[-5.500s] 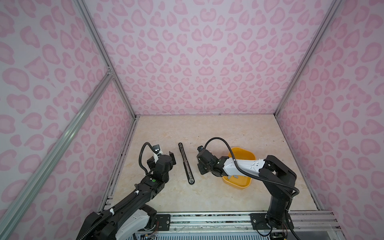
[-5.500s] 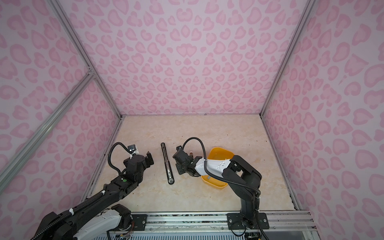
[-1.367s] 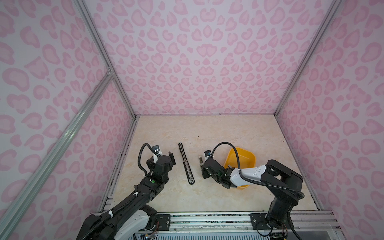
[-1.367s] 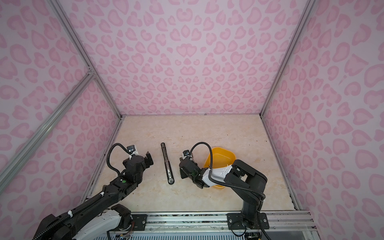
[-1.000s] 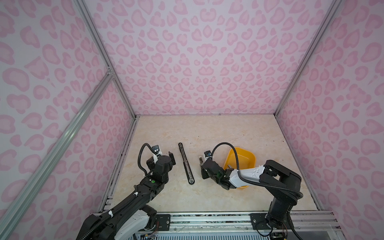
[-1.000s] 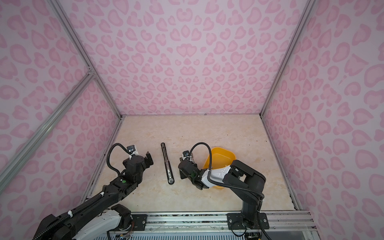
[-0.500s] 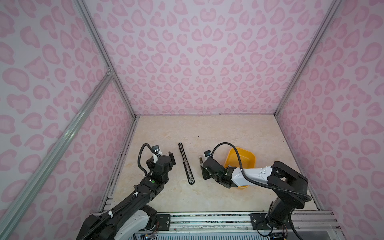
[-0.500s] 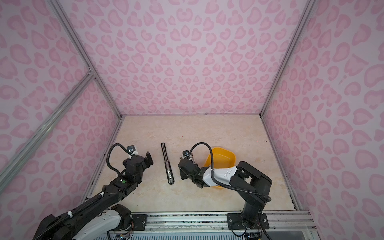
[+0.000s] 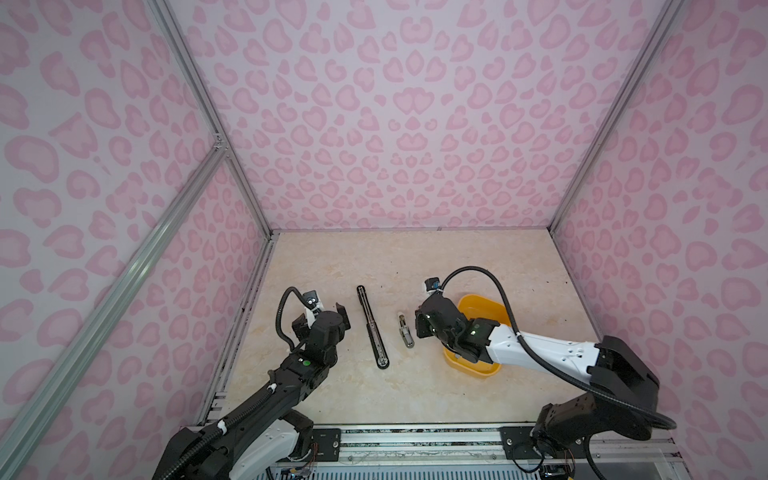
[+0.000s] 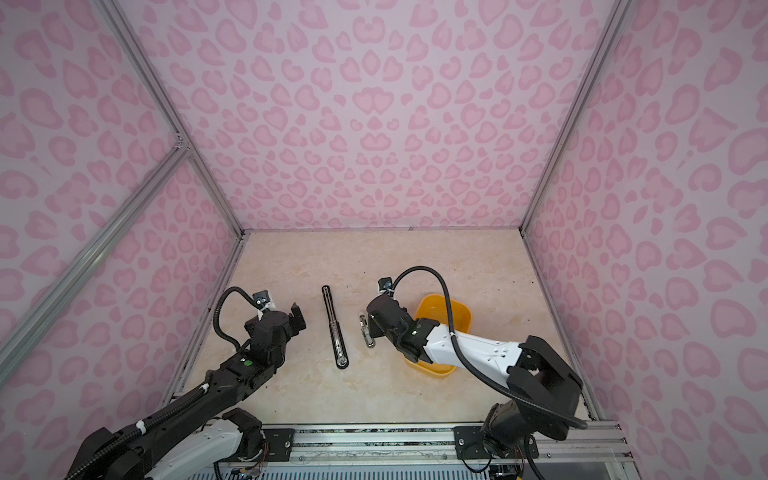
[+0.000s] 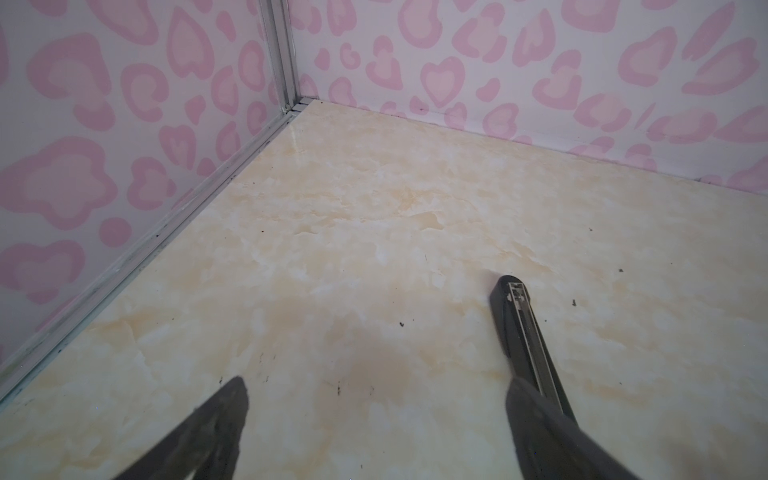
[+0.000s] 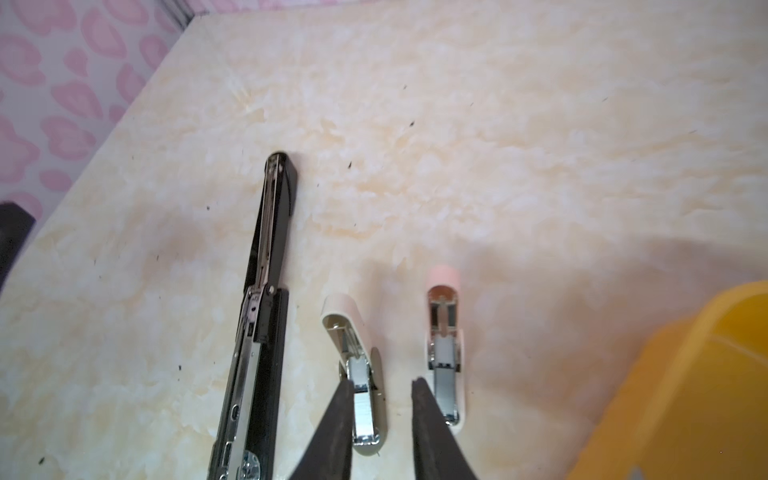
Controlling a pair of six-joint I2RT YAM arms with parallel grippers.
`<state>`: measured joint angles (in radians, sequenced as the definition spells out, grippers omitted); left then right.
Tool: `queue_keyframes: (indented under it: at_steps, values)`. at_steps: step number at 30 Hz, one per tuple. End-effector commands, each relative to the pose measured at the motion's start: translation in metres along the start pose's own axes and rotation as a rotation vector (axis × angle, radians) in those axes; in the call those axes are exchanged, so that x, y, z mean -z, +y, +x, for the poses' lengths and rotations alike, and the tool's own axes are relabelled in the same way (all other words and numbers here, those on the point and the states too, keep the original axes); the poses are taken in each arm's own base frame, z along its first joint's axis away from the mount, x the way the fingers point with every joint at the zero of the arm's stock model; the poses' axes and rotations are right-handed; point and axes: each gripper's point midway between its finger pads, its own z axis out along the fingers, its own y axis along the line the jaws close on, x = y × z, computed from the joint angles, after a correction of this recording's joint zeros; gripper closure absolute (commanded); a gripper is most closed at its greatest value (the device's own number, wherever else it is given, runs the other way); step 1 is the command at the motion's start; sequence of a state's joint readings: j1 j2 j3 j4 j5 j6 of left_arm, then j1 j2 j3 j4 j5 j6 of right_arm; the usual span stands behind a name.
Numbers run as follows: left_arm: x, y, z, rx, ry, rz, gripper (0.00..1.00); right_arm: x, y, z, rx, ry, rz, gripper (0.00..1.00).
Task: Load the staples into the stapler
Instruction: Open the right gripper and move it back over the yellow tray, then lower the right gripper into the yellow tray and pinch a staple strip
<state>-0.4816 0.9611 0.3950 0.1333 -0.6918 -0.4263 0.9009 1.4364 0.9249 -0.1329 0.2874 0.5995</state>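
My worry is a nudge: my left hand [image 11: 376,384], spread wide, hovers just beside the black stapler [image 9: 372,328], and my right hand [image 12: 382,386], slightly apart and empty, has risen well clear of the white stapler [image 12: 357,374], where staples [image 12: 365,411] seem to lie, too high now to knock it into the pink stapler [image 12: 444,345].

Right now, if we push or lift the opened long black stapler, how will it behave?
The long black stapler lies opened flat with boxy sides: probably slides, won't roll. Long and thin, so a push near one end likely swivels it. Its hinge sits mid-length; lifted by one half, the other may swing or fold.
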Motion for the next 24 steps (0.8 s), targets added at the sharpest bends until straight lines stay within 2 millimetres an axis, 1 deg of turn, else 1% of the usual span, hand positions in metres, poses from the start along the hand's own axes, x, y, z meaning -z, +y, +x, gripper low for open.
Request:
queue_keyframes:
  at_steps: [1, 4, 5, 7, 10, 11, 13, 16, 17, 20, 24]
  values:
    - [0.001, 0.004, -0.011, 0.034, -0.043, -0.022, 0.02, 0.025, -0.067, 0.014, -0.028, 0.058, 0.225, 0.69]
    - [0.002, 0.004, -0.012, 0.032, -0.049, -0.022, 0.02, 0.039, -0.105, 0.017, -0.133, 0.042, 0.287, 0.69]
    - [0.002, 0.003, -0.012, 0.029, -0.049, -0.019, 0.01, 0.043, -0.115, 0.018, -0.151, 0.035, 0.300, 0.69]
    - [0.001, 0.002, -0.011, 0.017, -0.050, -0.013, 0.00, 0.047, -0.129, 0.021, -0.187, 0.034, 0.327, 0.69]
    - [-0.001, -0.002, -0.009, -0.008, -0.037, -0.002, 0.00, 0.050, -0.144, 0.026, -0.214, 0.041, 0.369, 0.69]
    - [-0.002, -0.007, -0.013, 0.002, -0.049, 0.016, 0.00, 0.049, -0.149, 0.030, -0.219, 0.052, 0.377, 0.69]
    - [-0.006, -0.011, -0.012, -0.012, -0.035, 0.017, 0.00, 0.043, -0.156, 0.038, -0.232, 0.086, 0.377, 0.68]
    - [-0.013, -0.019, -0.013, -0.034, -0.011, 0.010, 0.01, 0.030, -0.162, 0.049, -0.237, 0.135, 0.362, 0.68]
    - [-0.016, -0.019, -0.008, -0.057, 0.016, -0.001, 0.01, 0.024, -0.161, 0.052, -0.227, 0.154, 0.339, 0.68]
    - [-0.020, -0.022, -0.007, -0.077, 0.037, -0.010, 0.03, 0.007, -0.156, 0.056, -0.179, 0.197, 0.295, 0.66]
    - [-0.017, -0.023, -0.007, -0.069, 0.025, 0.010, 0.03, -0.015, -0.146, 0.066, -0.125, 0.278, 0.245, 0.66]
